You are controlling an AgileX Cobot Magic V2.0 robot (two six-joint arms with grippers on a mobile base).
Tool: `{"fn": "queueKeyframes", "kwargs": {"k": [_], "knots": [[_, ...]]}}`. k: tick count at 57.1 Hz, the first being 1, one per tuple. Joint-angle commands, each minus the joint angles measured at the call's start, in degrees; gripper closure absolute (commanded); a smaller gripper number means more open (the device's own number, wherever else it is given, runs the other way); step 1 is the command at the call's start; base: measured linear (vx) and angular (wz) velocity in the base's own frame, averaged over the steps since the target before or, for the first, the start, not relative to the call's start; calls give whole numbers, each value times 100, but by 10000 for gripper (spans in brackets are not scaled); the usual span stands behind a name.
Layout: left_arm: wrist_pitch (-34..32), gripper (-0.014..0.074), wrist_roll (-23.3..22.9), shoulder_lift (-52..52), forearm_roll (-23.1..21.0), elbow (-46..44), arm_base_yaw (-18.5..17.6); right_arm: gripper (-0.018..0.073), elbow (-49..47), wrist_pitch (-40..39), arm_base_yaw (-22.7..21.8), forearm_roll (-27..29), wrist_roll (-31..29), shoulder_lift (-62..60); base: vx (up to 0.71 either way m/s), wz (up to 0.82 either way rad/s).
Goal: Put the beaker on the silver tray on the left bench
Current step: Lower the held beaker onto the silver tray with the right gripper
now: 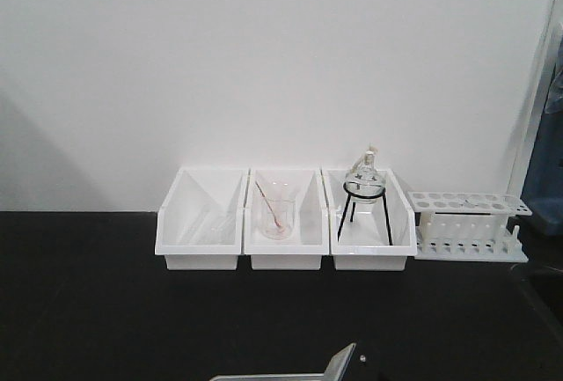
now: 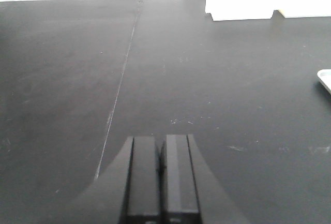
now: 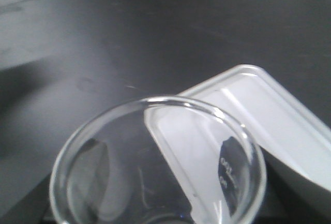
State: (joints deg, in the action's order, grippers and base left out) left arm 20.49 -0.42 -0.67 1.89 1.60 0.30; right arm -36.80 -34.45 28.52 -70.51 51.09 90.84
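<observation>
The beaker [image 3: 158, 175] fills the right wrist view, its rim over the silver tray [image 3: 269, 125] corner on the black bench [image 3: 129, 32]; whether the right gripper grips it cannot be told. Thin, slick, breakable glass: hold the wall. Left gripper [image 2: 161, 177] is closed, empty. One beaker, one tray.

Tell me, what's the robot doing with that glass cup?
That's a clear beaker, filling the right wrist camera's view, so the right arm seems to be carrying it, though its gripper isn't visible. The beaker is beside a corner of the silver tray on the black bench, seemingly not set down yet. The left gripper is shut and empty over bare bench. Farther back, three white bins hold other glassware, beside a test tube rack.
</observation>
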Motion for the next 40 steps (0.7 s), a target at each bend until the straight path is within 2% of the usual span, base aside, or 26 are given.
{"fn": "queueKeyframes", "kwargs": {"k": [1, 5, 11, 20, 31, 40], "knots": [[-450, 595, -23, -90, -9, 159, -36, 563, -147, -899, -19, 1351, -977, 216, 0, 0], [-450, 595, -23, -90, -9, 159, -36, 563, -147, -1396, -19, 2402, -1778, 575, 0, 0], [-450, 595, -23, -90, -9, 159, -36, 563, -147, -2053, -19, 3554, -2807, 1055, 0, 0], [-450, 595, -23, -90, -9, 159, -36, 563, -147, -2743, -19, 4675, -4044, 1716, 0, 0], [-450, 595, -23, -90, -9, 159, -36, 562, -147, -3466, -19, 5652, -4354, 2318, 0, 0], [-450, 595, -23, -90, -9, 159, -36, 554, -147, -3628, -19, 5920, -4362, 2625, 0, 0]]}}
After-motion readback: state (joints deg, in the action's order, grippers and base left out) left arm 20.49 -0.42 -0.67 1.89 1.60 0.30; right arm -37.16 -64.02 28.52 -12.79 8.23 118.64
